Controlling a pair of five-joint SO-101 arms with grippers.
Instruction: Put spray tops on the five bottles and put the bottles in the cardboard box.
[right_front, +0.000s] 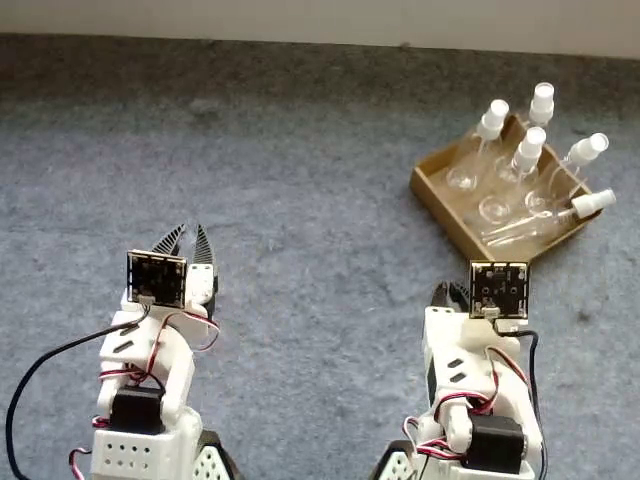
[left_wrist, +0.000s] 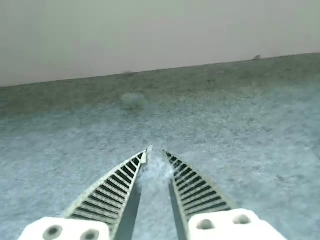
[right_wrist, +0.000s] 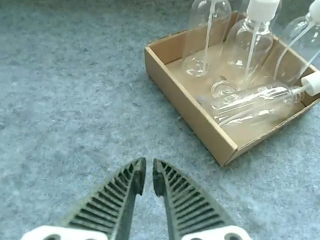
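Observation:
The cardboard box (right_front: 438, 203) sits at the far right of the grey carpet. It holds several clear bottles (right_front: 478, 150) with white spray tops (right_front: 542, 100). Most stand upright; one bottle (right_front: 540, 222) lies on its side along the near wall. My right gripper (right_front: 445, 293) hovers just short of the box, shut and holding nothing. In the right wrist view the box wall (right_wrist: 185, 107), the lying bottle (right_wrist: 255, 102) and an upright bottle (right_wrist: 205, 35) lie beyond the right gripper (right_wrist: 148, 170). My left gripper (right_front: 188, 238) is far left, slightly open and holding nothing, over bare carpet (left_wrist: 156, 155).
Grey carpet (right_front: 300, 200) covers the table between the arms and the box. A pale wall (left_wrist: 150, 35) runs along the carpet's far edge. Red, black and white cables hang off both arms near the front.

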